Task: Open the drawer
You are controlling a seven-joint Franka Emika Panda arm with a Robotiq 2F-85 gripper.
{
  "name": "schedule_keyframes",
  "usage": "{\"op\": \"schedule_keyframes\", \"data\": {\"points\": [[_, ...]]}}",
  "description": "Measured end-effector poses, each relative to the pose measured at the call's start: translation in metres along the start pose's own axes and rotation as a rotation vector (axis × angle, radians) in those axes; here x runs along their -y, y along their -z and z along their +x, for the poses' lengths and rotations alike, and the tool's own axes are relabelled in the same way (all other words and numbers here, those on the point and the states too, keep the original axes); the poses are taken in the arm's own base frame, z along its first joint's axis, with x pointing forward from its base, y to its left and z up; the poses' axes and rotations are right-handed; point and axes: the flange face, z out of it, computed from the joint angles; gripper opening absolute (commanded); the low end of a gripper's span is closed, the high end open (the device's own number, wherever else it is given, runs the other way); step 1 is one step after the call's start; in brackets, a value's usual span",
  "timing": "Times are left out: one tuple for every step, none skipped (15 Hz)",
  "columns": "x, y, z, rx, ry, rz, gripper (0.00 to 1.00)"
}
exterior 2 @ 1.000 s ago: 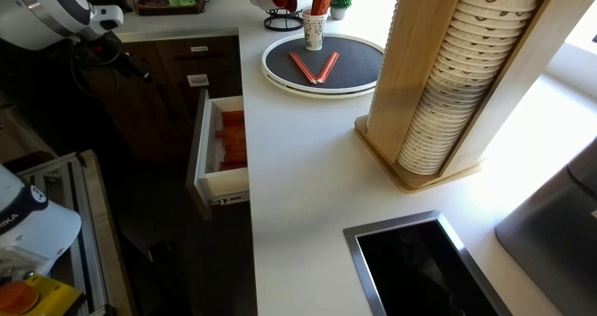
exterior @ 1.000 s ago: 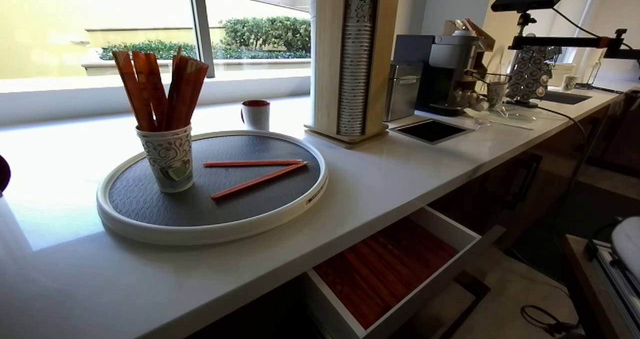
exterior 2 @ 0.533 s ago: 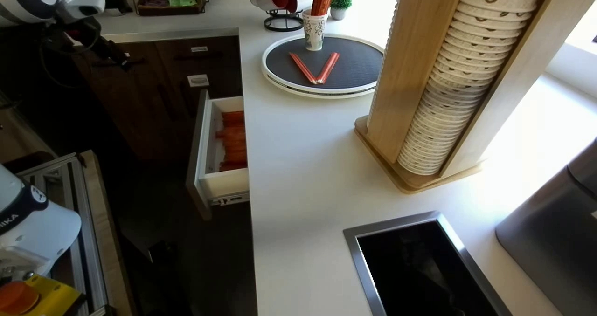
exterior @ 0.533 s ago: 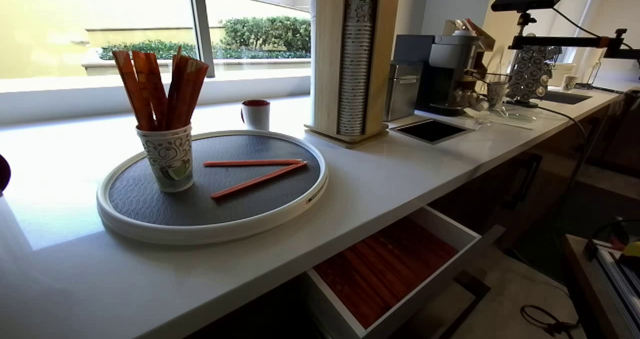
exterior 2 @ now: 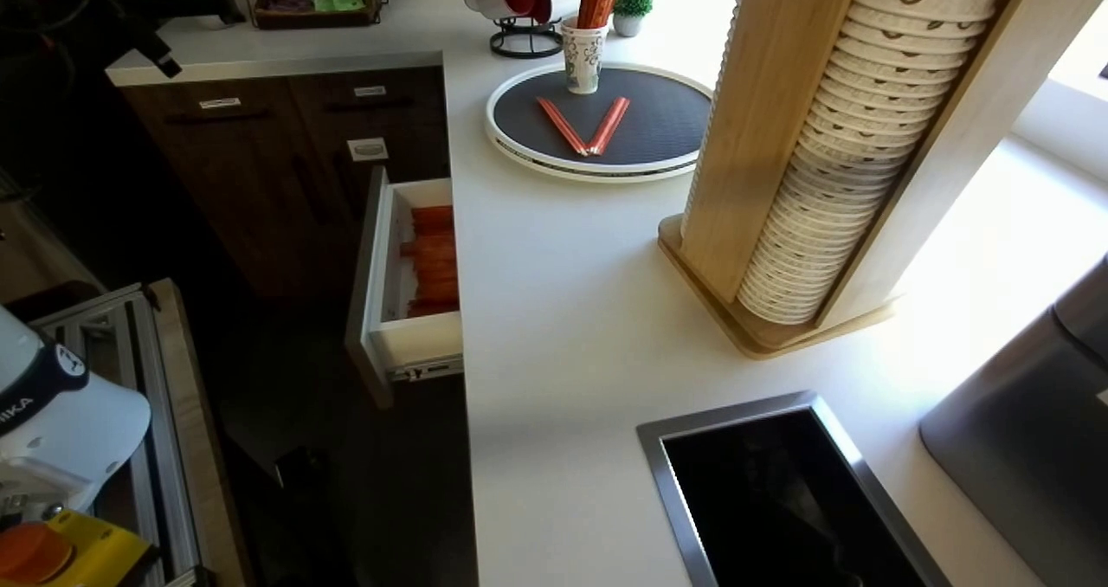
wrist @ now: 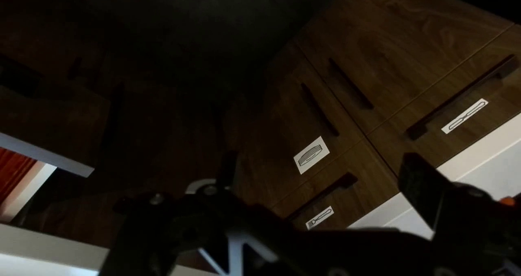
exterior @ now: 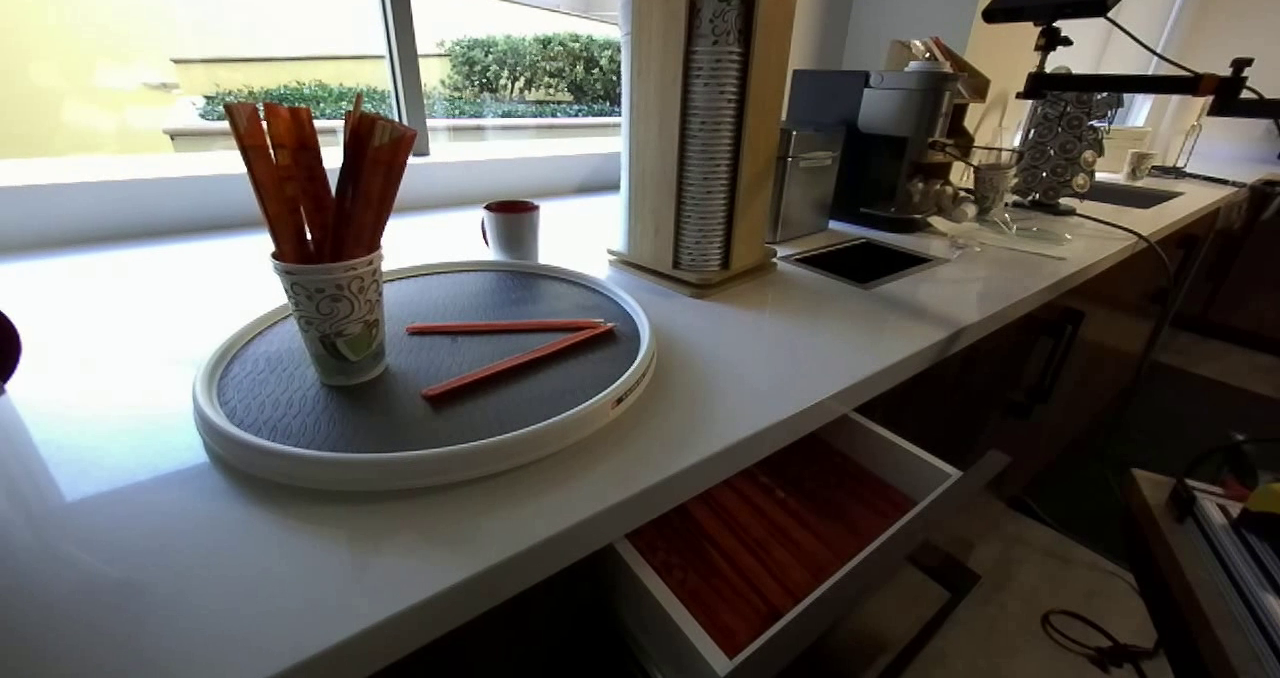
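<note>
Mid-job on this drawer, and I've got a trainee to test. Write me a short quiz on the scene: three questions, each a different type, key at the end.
1. True or false: the drawer stands pulled out from under the countertop.

2. Multiple choice: what shape do the reddish sticks lying flat on the round tray make?
A) a cross
B) a V
C) two parallel lines

3. Fill in the word: in the wrist view, the fingertips show a wide gap between them, so the gripper is ____.

Key: 1 true; 2 B; 3 open.
</note>
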Motion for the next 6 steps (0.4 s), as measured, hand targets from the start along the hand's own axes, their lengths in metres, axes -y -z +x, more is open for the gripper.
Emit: {"op": "schedule_keyframes", "data": {"points": [[-0.0011, 0.0019, -0.0011, -0.005, -0.001, -0.001, 1.00], [-0.0017, 0.0017, -0.0015, -0.005, -0.003, -0.002, 1.00], [-0.0026, 0.0008, -0.0012, -0.003, -0.006, -0.004, 1.00], [-0.0033, -0.0002, -0.0009, -0.001, -0.007, -0.006, 1.00], [-0.0036, -0.0007, -0.0009, -0.001, -0.008, -0.007, 1.00], [-0.0036, -0.0006, -0.0008, -0.001, -0.008, -0.007, 1.00]]}}
